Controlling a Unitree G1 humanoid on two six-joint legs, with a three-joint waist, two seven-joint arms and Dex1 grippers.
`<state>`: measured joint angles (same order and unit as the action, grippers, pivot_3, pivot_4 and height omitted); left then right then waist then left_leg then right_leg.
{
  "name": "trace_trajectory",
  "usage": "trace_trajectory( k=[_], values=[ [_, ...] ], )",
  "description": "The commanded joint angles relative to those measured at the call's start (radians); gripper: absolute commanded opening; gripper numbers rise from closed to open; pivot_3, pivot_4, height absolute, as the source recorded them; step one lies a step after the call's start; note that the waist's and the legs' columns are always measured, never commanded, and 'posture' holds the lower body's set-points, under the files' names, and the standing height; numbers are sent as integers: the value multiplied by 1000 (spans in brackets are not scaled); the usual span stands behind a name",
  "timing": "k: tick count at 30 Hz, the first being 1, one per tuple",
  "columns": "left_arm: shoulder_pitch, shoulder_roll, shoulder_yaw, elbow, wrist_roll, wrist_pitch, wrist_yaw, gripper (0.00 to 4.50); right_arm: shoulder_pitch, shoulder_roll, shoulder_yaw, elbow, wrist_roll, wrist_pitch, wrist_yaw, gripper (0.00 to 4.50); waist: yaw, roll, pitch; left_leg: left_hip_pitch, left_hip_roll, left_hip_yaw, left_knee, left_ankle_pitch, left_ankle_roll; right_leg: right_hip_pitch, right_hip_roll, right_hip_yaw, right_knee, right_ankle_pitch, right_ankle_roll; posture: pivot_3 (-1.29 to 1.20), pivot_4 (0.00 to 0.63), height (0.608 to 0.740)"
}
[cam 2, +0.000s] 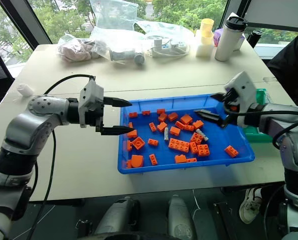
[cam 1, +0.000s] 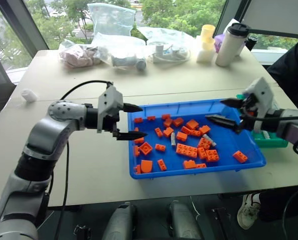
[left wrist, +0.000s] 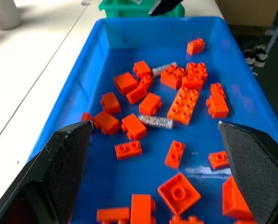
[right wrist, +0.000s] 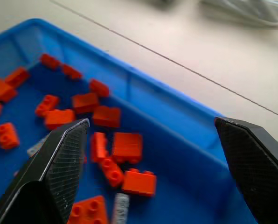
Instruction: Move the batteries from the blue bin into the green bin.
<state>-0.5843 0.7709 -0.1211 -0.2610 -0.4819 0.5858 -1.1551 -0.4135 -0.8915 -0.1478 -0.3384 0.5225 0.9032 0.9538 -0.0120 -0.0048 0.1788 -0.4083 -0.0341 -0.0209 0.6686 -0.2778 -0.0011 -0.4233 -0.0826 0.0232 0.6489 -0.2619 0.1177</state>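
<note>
The large shallow bright-blue plastic bin (cam 1: 249, 162) sits on the pale desk (cam 1: 189, 80) near its front edge, toward the right corner. Scattered inside it are orange toy bricks (cam 1: 187, 150) and at least two slim grey-white cylindrical batteries: one battery (left wrist: 155, 121) lies among the bricks about mid-bin, and a second battery (left wrist: 163, 69) lies further toward the bin's right end, touching bricks. The small teal-green plastic bin (cam 1: 271, 141) stands just beside the blue bin's right wall, largely hidden behind the right arm.

The left hand (cam 1: 131, 121) hangs over the blue bin's left wall, its two black fingers spread wide with nothing between them. The right hand (cam 1: 225, 111) hangs above the bin's right rear part, fingers likewise spread wide and holding nothing.

Along the desk's far edge lie clear plastic bags (cam 1: 111, 22) and a white tumbler with a dark lid (cam 1: 232, 44).
</note>
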Motion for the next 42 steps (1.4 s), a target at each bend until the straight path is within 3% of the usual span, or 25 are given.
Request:
trace_trajectory(
  k=[1, 9, 13, 22, 34, 42],
  values=[
    [23, 60, 44, -91, -5, 16, -1, 4500, -33, -20, 125, 16, -17, -87, 116, 4427, 6, 0, 0, 0, -1, -1, 0, 0, 0, 1, -1, 0, 0, 0, 0, 0, 150, 740],
    [67, 82, 86, -175, -42, 76, 68, 4500, -172, 73, 380, 240, -174, -310, 235, 4427, -5, 0, 0, 0, -1, -1, 1, 0, 1, 1, -1, -1, 0, 0, 0, 0, 150, 740],
    [84, 80, 100, -204, -54, 100, 101, 4500, -220, 113, 438, 363, -250, -418, 276, 4427, -3, -1, 0, 0, 0, -1, 1, 0, 0, -1, 0, -1, 0, 0, 0, 0, 150, 740],
    [115, 87, 130, -237, -79, 121, 140, 4500, -279, 201, 465, 528, -320, -482, 309, 4427, 0, 0, 0, 0, -1, -1, 1, 0, 0, -1, 0, 0, 0, 0, 0, 0, 150, 740],
    [87, 73, 114, -219, -87, 113, 155, 4500, -265, 189, 511, 512, -443, -564, 343, 4427, -1, 0, 0, 0, -1, -1, 1, 0, 0, -1, -1, -1, 0, 0, 0, 0, 150, 740],
    [74, 63, 101, -209, -82, 106, 155, 4500, -281, 235, 401, 493, -369, -471, 288, 4427, -1, 0, 0, 0, -1, -1, 1, 0, -1, -1, -1, 0, 1, 0, 0, 0, 150, 740]
  ],
)
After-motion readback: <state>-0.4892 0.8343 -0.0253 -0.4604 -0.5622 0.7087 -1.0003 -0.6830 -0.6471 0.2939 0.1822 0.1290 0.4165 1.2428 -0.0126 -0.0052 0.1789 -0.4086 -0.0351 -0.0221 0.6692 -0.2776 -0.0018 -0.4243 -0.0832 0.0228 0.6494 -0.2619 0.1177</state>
